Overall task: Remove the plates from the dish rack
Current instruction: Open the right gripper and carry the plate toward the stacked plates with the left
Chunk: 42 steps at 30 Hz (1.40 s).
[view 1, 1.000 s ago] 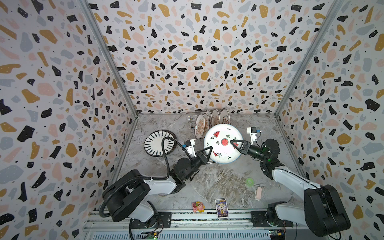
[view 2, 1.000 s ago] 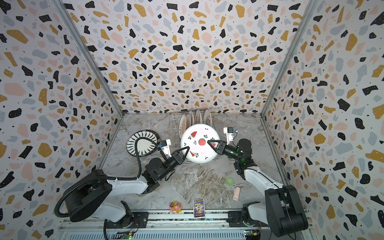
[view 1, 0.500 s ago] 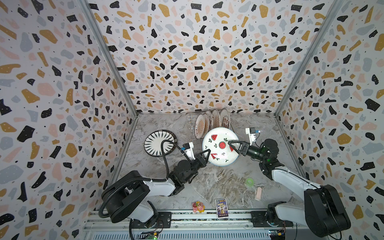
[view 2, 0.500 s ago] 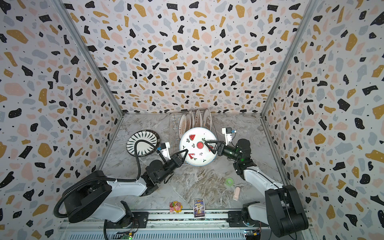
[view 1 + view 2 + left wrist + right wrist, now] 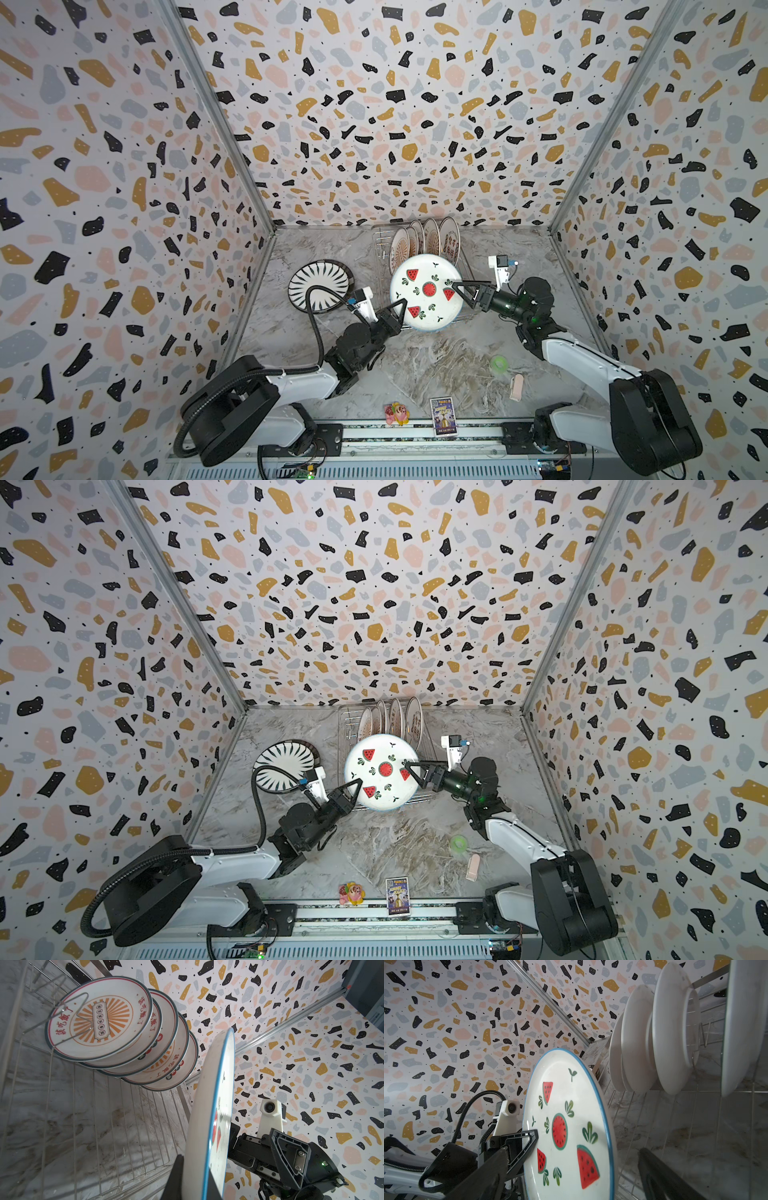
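I am handing a plate from one arm to the other, partway through emptying the dish rack (image 5: pixel 72 1118). My left pincer (image 5: pixel 400 307) is pinching the near rim of the watermelon plate (image 5: pixel 424 299), one finger over the painted face and one under it. My right pincer (image 5: pixel 462 293) is standing spread wide at the opposite rim, with a finger on each side of the plate, and I judge it is no longer gripping. The watermelon plate is hanging face-up over the near end of the rack, off the wires as far as I can tell.

Several sunburst plates (image 5: pixel 432 237) are standing upright between the prongs at the far end. A plate with black strokes (image 5: pixel 320 284) is lying flat on the surface (image 5: pixel 436 361) to the left of the rack.

Next, I am expecting to draw the right pincer straight back until both fingers are clear of the rim. The left arm can then swing the plate left and lower it by the black-stroked plate. One rim pinch is carrying all the weight, so the move wants to be slow and level.
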{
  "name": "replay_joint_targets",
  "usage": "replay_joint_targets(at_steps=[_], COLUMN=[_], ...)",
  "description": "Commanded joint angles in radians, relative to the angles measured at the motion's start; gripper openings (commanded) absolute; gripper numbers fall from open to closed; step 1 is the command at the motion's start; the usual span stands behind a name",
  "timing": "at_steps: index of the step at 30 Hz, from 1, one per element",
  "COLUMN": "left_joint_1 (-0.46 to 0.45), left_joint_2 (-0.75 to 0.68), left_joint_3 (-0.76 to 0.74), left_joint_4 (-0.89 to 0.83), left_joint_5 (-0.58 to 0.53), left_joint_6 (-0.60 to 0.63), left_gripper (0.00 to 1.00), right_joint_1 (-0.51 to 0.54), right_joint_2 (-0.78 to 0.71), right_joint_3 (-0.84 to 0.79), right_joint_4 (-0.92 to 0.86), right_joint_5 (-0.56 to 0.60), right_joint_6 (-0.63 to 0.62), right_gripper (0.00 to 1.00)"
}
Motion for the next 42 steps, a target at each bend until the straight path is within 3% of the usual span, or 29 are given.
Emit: replay_joint_targets(at_steps=[1,12,22,27,37,42], left_joint_1=[0.039,0.141,0.328,0.448,0.702,0.768], left_joint_2=[-0.060,-0.159,-0.253,-0.294,-0.359,-0.367], left_joint_3=[-0.013,-0.063,-0.106,-0.138,-0.201,-0.213], left_joint_4=[0.175,0.120,0.066,0.042,0.030,-0.021], left_joint_5=[0.014,0.046,0.147,0.182,0.291,0.244], left_joint_6=[-0.016,-0.017,-0.064,-0.083,-0.144,-0.126], left_gripper=[0.00,0.00,0.00,0.00,0.00,0.00], right_joint_1=[0.021,0.122,0.275,0.435,0.627,0.674], right_joint_2=[-0.044,-0.056,0.017,0.111,0.320,0.431], right_joint_3=[0.058,0.073,0.162,0.311,0.512,0.630], right_joint_4=[-0.082,-0.077,-0.039,-0.172,-0.229,-0.298], right_joint_5=[0.102,0.307,0.406,0.569,0.672,0.703], right_joint_6=[-0.088,-0.158,-0.270,-0.401,-0.570,-0.595], right_gripper=[0.99,0.99,0.99,0.99,0.98,0.99])
